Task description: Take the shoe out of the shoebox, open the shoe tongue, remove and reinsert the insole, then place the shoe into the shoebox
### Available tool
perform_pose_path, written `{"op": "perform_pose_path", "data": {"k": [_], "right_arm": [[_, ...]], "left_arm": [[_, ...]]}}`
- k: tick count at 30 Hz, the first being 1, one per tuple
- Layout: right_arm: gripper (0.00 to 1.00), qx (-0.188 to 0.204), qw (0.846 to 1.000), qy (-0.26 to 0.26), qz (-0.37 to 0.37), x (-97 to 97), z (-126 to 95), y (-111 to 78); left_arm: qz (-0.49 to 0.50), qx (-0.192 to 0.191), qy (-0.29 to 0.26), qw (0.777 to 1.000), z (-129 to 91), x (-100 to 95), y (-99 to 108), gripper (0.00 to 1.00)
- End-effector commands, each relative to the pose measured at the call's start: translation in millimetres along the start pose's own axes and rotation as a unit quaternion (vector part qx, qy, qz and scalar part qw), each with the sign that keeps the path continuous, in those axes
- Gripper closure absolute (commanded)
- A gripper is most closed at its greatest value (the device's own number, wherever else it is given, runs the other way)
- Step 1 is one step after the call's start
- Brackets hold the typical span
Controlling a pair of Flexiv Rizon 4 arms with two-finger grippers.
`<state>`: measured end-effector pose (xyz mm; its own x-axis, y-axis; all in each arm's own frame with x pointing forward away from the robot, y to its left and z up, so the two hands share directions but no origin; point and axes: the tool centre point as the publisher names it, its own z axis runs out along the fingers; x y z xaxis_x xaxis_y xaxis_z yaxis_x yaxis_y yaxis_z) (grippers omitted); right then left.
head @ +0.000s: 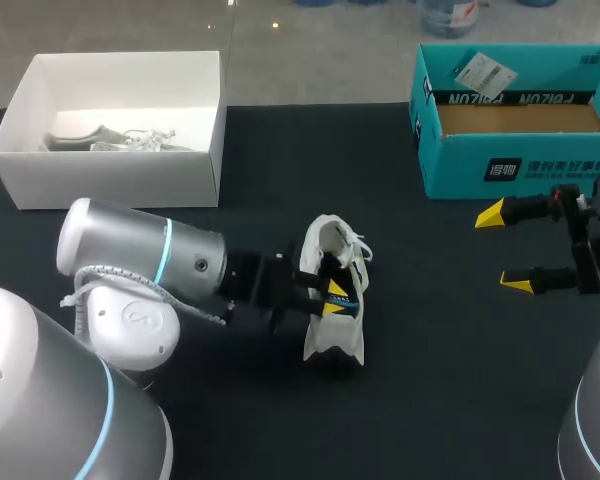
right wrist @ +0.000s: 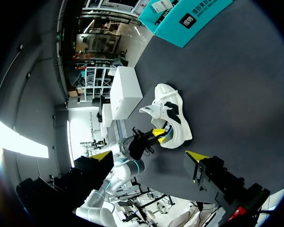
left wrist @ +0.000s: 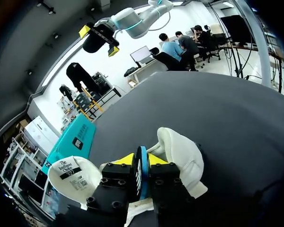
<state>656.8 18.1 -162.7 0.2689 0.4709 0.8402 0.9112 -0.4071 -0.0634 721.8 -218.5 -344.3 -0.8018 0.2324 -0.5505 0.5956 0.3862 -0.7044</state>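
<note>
Black cloth-covered table [head: 460,380], head view as reference.

1. White lace-up sports shoe [head: 335,245]: lies near the centre of the table, just toward 6 o'clock, outside both boxes. Its laces are loose on the 3 o'clock side.
2. Left gripper [head: 334,298]: its arm enters from 8 o'clock, and the gripper sits at the shoe. In the left wrist view the two yellow tips are pressed close together on a thin blue strip clamped edge-on between them. This appears to be the edge of the dark, blue-edged insole [left wrist: 73,177]; the shoe's printed white tongue shows just beside the fingers. How much of the insole remains inside the shoe cannot be determined.
3. Right gripper [head: 510,248]: at 3 o'clock, well apart from the shoe. Its jaws are spread wide and hold nothing.
4. Teal cardboard shoebox [head: 520,165]: at 1 to 2 o'clock, lying open. A brown cardboard interior and a white paper tag [head: 483,73] are visible.
5. White open cardboard box [head: 120,175]: at 10 to 11 o'clock, containing a second, grey-and-white shoe [head: 110,138] lying on its side.
</note>
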Motion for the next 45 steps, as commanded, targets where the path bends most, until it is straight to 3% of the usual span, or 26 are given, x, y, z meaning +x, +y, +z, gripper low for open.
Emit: {"op": "perform_pose_path", "data": {"k": [1,7,9,11,12,13,14,15,16,22,26,33,37,45], "right_arm": [[0.0,-0.007,1.0,0.0,0.001,-2.0,-5,-9.1],[0.0,-0.007,1.0,0.0,0.001,-2.0,-5,-9.1],[0.0,-0.007,1.0,0.0,0.001,-2.0,-5,-9.1],[0.0,-0.007,1.0,0.0,0.001,-2.0,-5,-9.1],[0.0,-0.007,1.0,0.0,0.001,-2.0,-5,-9.1],[0.0,-0.007,1.0,0.0,0.001,-2.0,-5,-9.1],[0.0,-0.007,1.0,0.0,0.001,-2.0,-5,-9.1],[0.0,-0.007,1.0,0.0,0.001,-2.0,-5,-9.1],[0.0,-0.007,1.0,0.0,0.001,-2.0,-5,-9.1],[0.0,-0.007,1.0,0.0,0.001,-2.0,-5,-9.1],[0.0,-0.007,1.0,0.0,0.001,-2.0,-5,-9.1],[0.0,-0.007,1.0,0.0,0.001,-2.0,-5,-9.1],[0.0,-0.007,1.0,0.0,0.001,-2.0,-5,-9.1],[0.0,-0.007,1.0,0.0,0.001,-2.0,-5,-9.1]], "left_arm": [[0.003,-0.001,0.0,1.0,-19,-8.2,-10,0.0],[0.025,-0.002,0.002,1.0,-33,-24.1,-21,0.0],[0.036,-0.002,0.005,0.999,-33,-29.7,-23,0.17],[0.048,-0.004,0.011,0.999,-34,-34.3,-26,0.21],[0.052,-0.003,0.015,0.999,-34,-36.7,-27,0.32],[0.058,-0.003,0.019,0.998,-35,-39.3,-29,0.53],[0.063,-0.004,0.023,0.998,-36,-42.2,-29,0.61],[0.065,-0.004,0.027,0.998,-37,-45.0,-30,0.89],[0.068,-0.002,0.036,0.997,-37,-48.0,-31,1.0],[0.122,-0.019,0.195,0.973,-44,-51.4,-30,1.0],[0.106,-0.007,0.301,0.948,-47,-45.7,-37,1.0],[0.083,0.003,0.413,0.907,-56,-43.9,-48,1.0],[0.072,-0.016,0.45,0.89,-62,-41.4,-52,1.0],[0.063,-0.008,0.44,0.896,-64,-40.0,-55,1.0]]}}
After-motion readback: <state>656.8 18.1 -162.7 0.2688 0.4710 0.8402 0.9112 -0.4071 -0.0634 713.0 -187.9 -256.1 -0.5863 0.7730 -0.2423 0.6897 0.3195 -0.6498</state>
